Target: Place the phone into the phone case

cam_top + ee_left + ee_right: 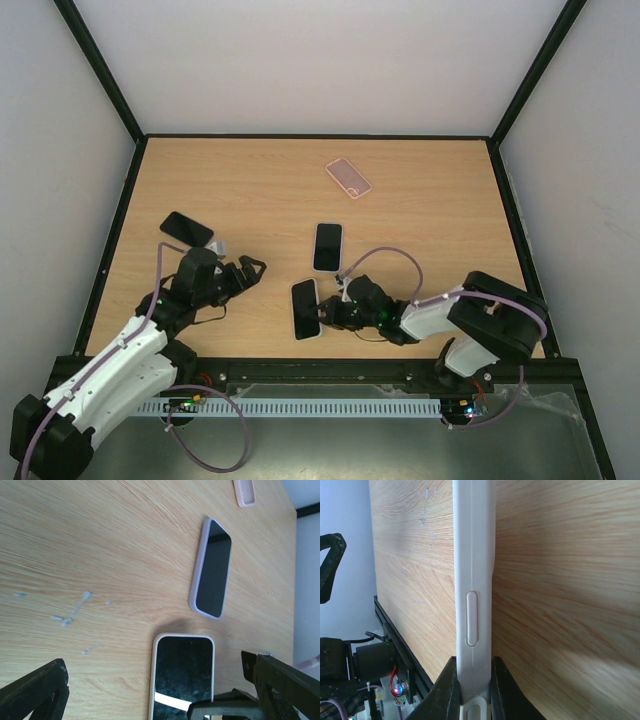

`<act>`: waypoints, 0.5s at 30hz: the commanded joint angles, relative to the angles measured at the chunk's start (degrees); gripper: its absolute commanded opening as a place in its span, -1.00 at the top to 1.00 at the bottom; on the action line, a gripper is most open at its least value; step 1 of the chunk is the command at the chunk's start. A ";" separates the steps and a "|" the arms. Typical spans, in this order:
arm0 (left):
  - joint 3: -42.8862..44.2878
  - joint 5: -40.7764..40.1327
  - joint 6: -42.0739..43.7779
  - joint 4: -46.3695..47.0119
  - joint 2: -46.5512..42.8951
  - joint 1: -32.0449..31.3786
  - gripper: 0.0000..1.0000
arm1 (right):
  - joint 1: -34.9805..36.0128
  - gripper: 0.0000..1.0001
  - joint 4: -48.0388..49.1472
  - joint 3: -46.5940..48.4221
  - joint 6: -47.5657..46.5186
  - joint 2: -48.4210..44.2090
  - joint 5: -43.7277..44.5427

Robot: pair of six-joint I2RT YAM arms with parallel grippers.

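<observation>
A dark-screened phone in a white case (305, 309) lies near the front middle of the table. It also shows in the left wrist view (182, 675). My right gripper (327, 312) is shut on its right long edge. In the right wrist view the gripper (472, 692) clamps the white case's side wall (472, 580), with its button strip showing. My left gripper (248, 270) is open and empty, left of that phone and apart from it. Its fingers (35, 695) stand wide apart in the left wrist view.
A second phone in a lilac case (327, 246) lies just behind, also seen from the left wrist (212, 575). An empty pink case (348, 178) lies farther back. A bare black phone (187, 229) lies at the left. Black frame rails edge the table.
</observation>
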 commanded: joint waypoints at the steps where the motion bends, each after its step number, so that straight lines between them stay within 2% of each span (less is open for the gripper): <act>1: 1.67 -2.06 1.55 -4.23 -1.03 2.07 -0.99 | 0.32 0.85 6.18 5.44 -1.23 5.55 0.33; 10: -0.01 -1.63 -0.66 -3.71 -2.31 4.50 -0.99 | -2.72 0.84 5.86 15.01 -1.21 15.64 4.06; 15: -0.10 -1.81 -1.22 -3.66 -1.83 5.42 -0.99 | -5.44 0.84 1.61 21.68 -3.11 19.81 5.04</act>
